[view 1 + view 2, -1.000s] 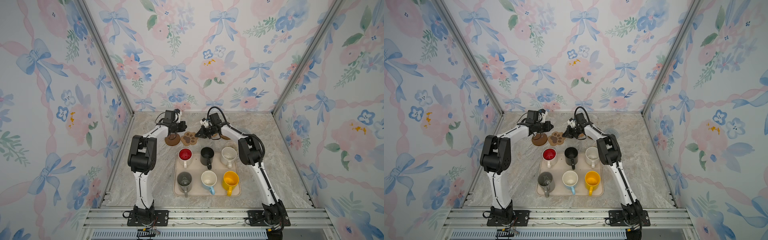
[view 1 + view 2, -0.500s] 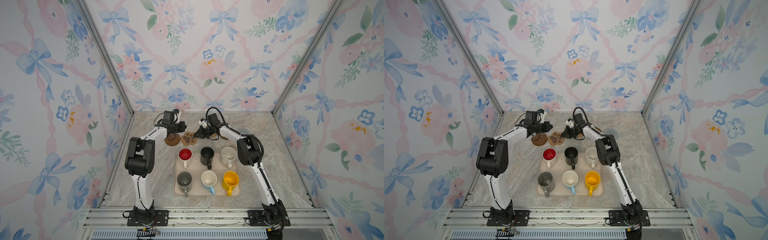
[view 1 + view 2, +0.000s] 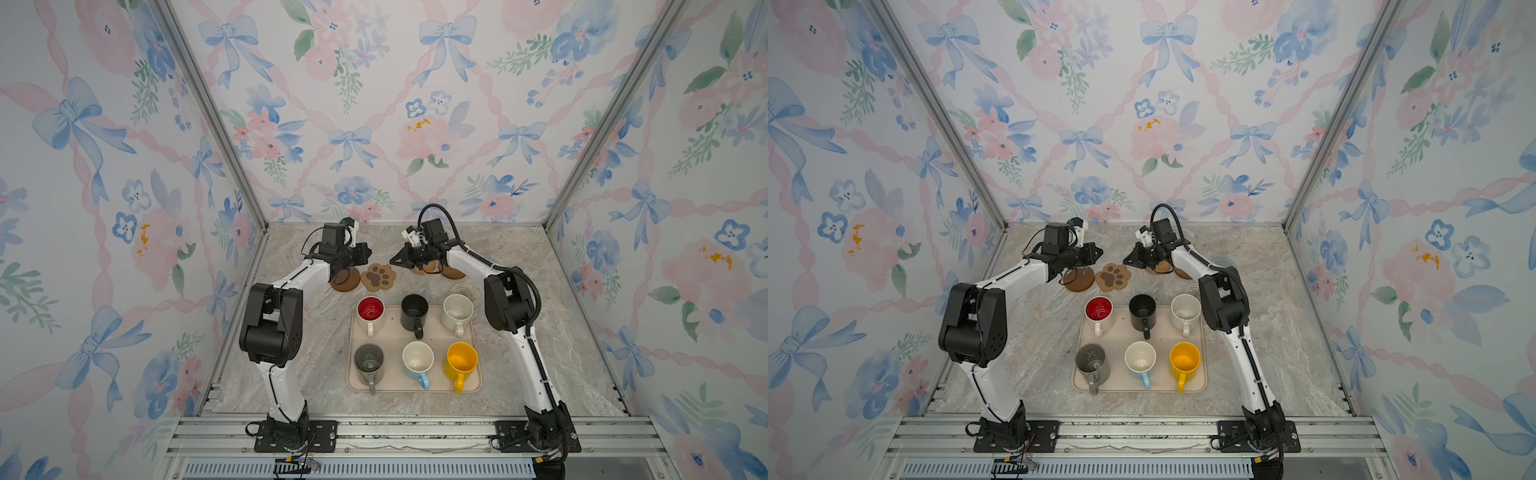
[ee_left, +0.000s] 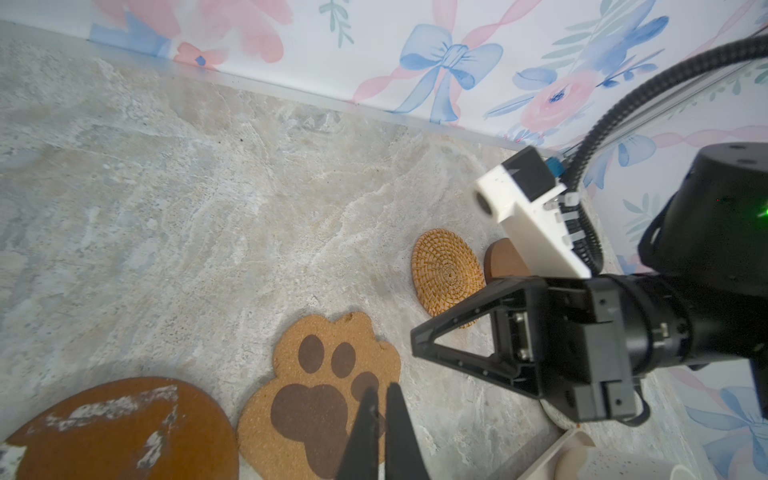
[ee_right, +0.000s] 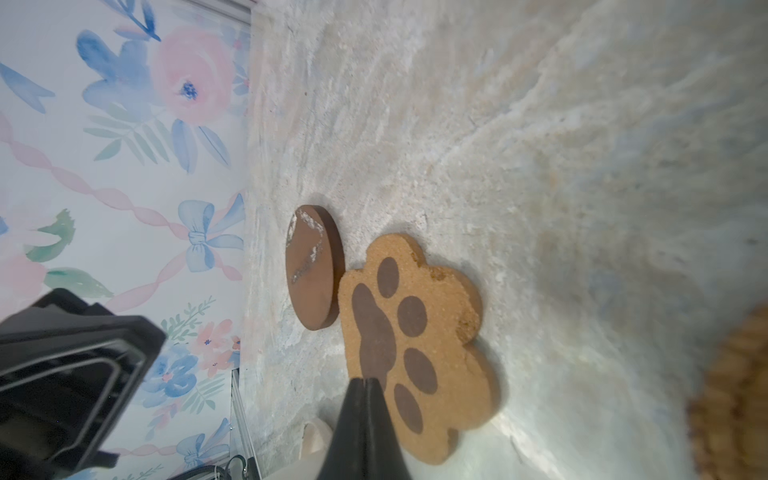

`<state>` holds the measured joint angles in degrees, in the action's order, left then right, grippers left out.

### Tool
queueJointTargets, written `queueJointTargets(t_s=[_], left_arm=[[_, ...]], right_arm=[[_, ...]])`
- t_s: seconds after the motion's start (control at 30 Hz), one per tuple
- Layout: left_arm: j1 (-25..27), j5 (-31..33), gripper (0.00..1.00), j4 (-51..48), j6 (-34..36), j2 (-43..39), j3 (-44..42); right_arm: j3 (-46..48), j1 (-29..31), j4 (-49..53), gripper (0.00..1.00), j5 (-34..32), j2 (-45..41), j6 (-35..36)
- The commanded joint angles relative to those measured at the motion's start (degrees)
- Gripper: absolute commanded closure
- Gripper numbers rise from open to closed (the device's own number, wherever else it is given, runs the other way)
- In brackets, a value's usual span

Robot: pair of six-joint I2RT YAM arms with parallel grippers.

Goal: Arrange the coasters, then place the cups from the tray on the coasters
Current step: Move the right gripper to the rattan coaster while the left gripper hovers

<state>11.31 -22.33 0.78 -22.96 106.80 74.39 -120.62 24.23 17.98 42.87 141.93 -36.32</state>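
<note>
Jaws pressed together on both arms, gripping nothing! Left jaws hover by the dark brown disc (image 3: 347, 283), paw-shaped coaster (image 3: 377, 277) just beside it, right jaws facing in by the rattan coaster (image 3: 430, 270); six cups (image 3: 415, 316) sit on the tray (image 3: 397, 384), nearer the front.

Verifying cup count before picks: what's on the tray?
Far row: red-inside mug, black mug, cream mug. Near row: grey mug, light blue mug, yellow mug. The tray floor beneath them is hidden.

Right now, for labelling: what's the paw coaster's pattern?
Dark brown paw print on tan; coaster clearest in right wrist view.
</note>
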Motion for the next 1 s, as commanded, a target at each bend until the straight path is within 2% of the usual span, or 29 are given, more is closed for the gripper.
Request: queueJointTargets(t_s=[0.0, 0.17, 0.4, 0.67, 0.83, 0.97], left_arm=[[0.7, 0.1, 1.0, 3.8, -1.2, -3.8, -3.2], [1.0, -1.4, 1.0, 12.0, -3.8, -8.5, -10.0], [1.6, 0.5, 1.0, 12.2, -3.8, -12.3, -13.2], [2.8, 2.7, 1.0, 11.5, -3.5, -15.0, -15.8], [2.8, 6.4, 1.0, 5.7, -2.4, -14.9, -15.0], [2.8, 7.1, 1.0, 5.9, -2.8, -16.4, -17.0]], right_arm=[[0.1, -3.3, 2.7, 1.0, -1.3, -5.2, 3.5], [-6.5, -5.4, 19.4, 1.0, -11.7, -4.8, 12.7], [-13.1, -7.1, 30.1, 1.0, -23.4, -0.9, 17.3], [-19.2, -7.7, 32.3, 1.0, -24.6, 4.7, 16.8], [-19.9, -7.6, 31.3, 1.0, -25.8, 6.1, 16.1], [-20.4, -7.6, 30.7, 1.0, -25.5, 7.2, 15.6]])
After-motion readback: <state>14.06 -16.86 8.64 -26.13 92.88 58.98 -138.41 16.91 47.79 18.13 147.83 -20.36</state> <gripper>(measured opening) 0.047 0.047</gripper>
